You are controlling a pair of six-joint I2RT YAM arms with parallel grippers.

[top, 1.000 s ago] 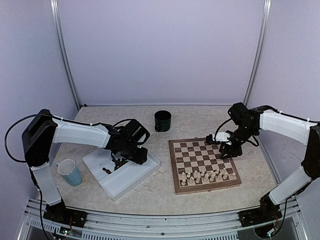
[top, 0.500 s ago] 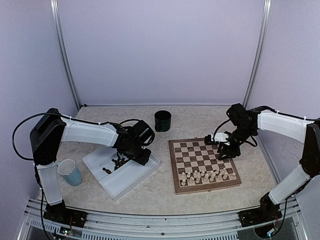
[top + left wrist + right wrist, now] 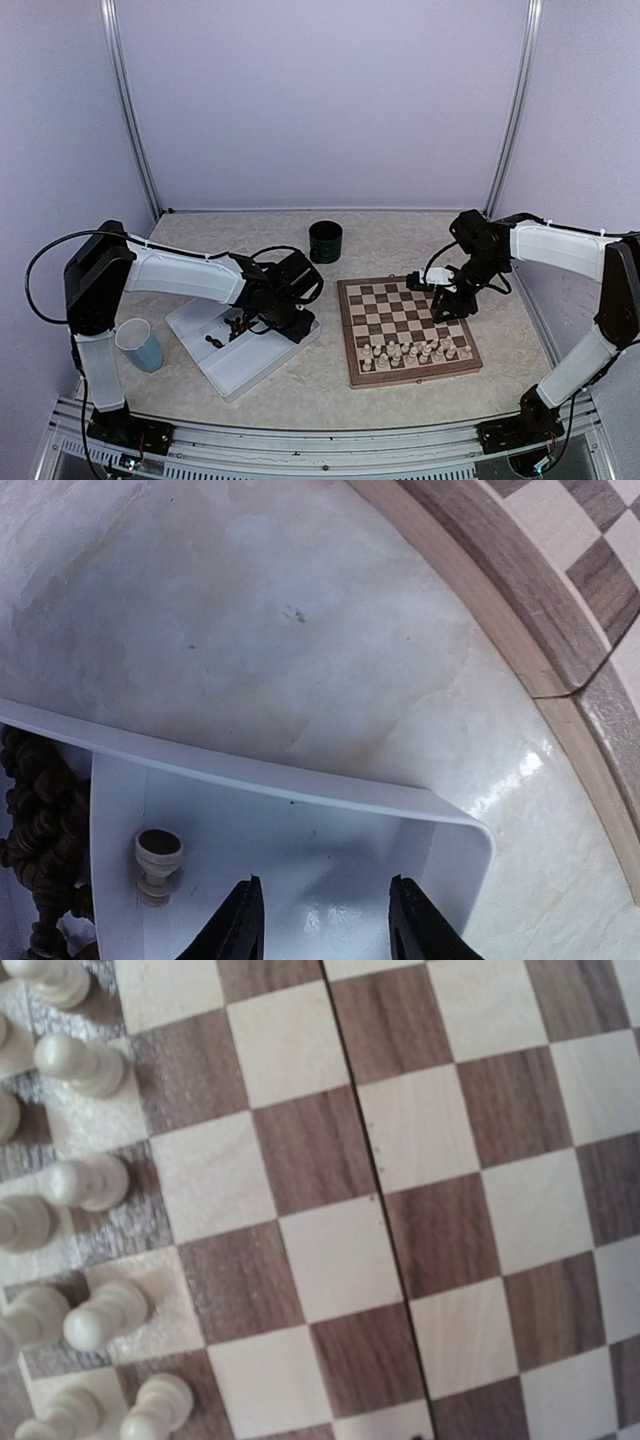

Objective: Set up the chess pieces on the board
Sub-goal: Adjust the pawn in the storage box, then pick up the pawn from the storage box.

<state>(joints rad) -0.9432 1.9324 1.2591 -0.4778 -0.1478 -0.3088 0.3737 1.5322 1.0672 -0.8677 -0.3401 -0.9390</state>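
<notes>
checkered board (image 3: pixel 395 312), cream pieces (image 3: pixel 415 352) along near edge

back wall (image 3: pixel 320 100): plain pale lilac panel | side walls (image 3: pixel 50 120): same colour, angled inward | posts (image 3: pixel 130 110): two silvery uprights at the back corners | counter (image 3: pixel 400 235): pale marbled surface, soft sheen | rail (image 3: pixel 330 440): metal extrusion along near edge | light: even, diffuse, source possibly overhead
</notes>
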